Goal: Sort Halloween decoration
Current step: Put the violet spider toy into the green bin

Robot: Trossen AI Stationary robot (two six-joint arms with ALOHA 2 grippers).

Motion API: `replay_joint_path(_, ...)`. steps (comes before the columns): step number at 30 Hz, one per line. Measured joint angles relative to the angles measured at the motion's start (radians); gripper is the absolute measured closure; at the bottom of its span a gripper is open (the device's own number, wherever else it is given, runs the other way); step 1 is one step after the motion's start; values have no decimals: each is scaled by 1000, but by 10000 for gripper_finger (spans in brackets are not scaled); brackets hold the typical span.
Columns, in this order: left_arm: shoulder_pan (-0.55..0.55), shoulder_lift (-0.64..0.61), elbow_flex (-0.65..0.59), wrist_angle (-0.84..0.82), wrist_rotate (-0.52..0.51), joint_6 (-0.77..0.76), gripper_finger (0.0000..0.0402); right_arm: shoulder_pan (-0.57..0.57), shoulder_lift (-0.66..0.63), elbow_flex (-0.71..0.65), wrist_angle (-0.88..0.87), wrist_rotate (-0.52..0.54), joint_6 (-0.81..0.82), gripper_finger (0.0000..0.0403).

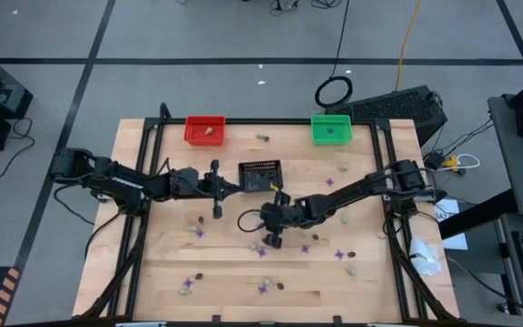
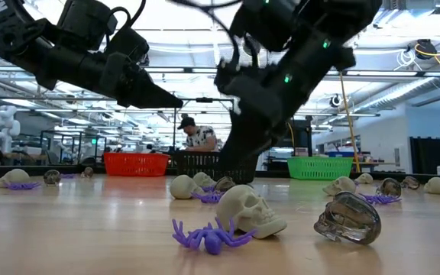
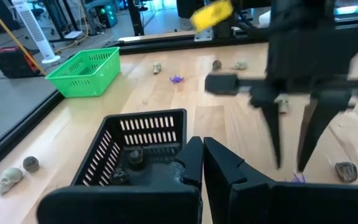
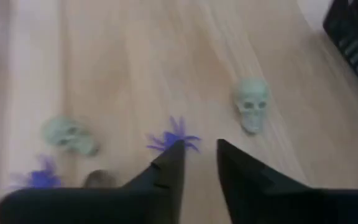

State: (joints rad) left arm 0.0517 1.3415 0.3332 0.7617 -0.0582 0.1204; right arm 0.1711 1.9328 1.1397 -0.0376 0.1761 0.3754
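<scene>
Near the middle of the wooden table (image 1: pixel 243 272), the right gripper (image 4: pixel 197 152) points down at the boards with its fingers parted by a narrow gap and nothing between them; a purple spider (image 4: pixel 174 138) lies just beyond the fingertips, with a pale skull (image 4: pixel 252 102) farther on beside the black basket (image 1: pixel 260 174). The left gripper (image 3: pixel 202 152) hangs over the near edge of that black basket, fingers pressed together and empty. Purple spiders, pale skulls and dark skulls lie scattered across the tabletop, while the red basket (image 1: pixel 205 130) and green basket (image 1: pixel 330 128) stand at the far edge.
</scene>
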Motion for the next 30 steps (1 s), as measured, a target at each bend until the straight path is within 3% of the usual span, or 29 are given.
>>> replay_joint_path(5,0,0,0,0,0,0,393,-13,36,0,23,-2,60,245)
replay_joint_path(9,0,0,0,3,0,1,393,-17,45,0,27,-32,78,217)
replay_joint_path(26,0,0,0,7,0,1,393,-10,37,0,74,-52,84,211)
replay_joint_path(30,0,0,0,7,0,1,393,0,48,1,92,-96,89,211)
